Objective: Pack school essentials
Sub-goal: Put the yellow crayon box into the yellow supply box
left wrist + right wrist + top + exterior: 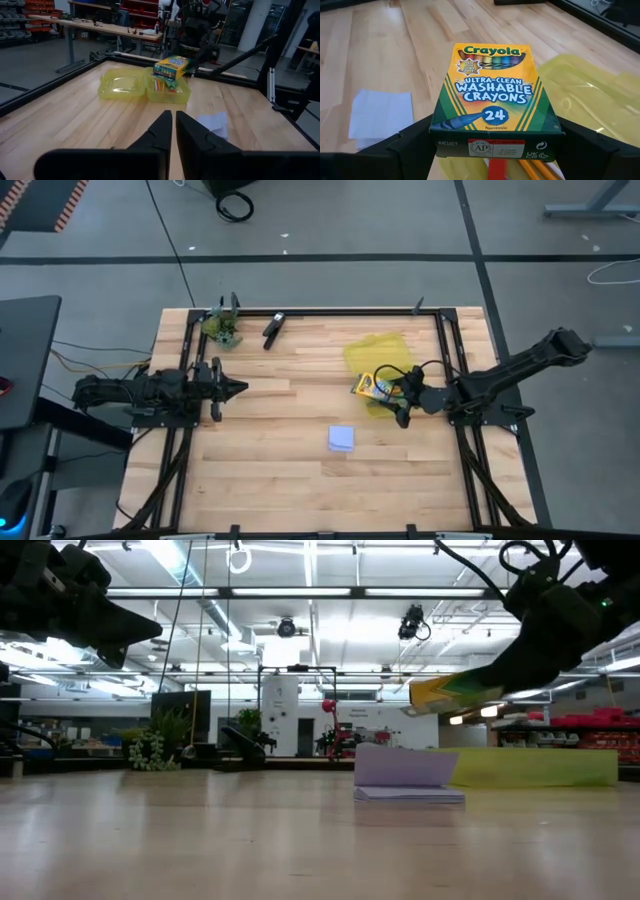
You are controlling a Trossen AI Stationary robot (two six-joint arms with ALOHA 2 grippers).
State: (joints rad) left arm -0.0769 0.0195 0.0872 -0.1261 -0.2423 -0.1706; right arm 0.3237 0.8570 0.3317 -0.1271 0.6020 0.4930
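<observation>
Your right end effector (404,394) is clamped on the crayon box (492,97), fingers pressed against its two long sides near the bottom end. The box hangs in the air above the open yellow case (145,86), roughly flat with a slight tilt in the low view.

Risk one: the grip sits at one end of the box, so the free end may droop or swing as you lower it, and the cardboard may slide out of the fingers.

Risk two: pencils (532,171) already lie in the case below. A box set down on them is likely to rest crooked or ride over the rim, and the lid may then fail to close.

Risk three: the case is light plastic. A push from the box or a finger could shove it across the table (300,470).

The note pad (342,439) lies on the table near the case, unpacked.

Your left end effector (235,388) waits on the far side, fingers nearly closed, holding nothing.
</observation>
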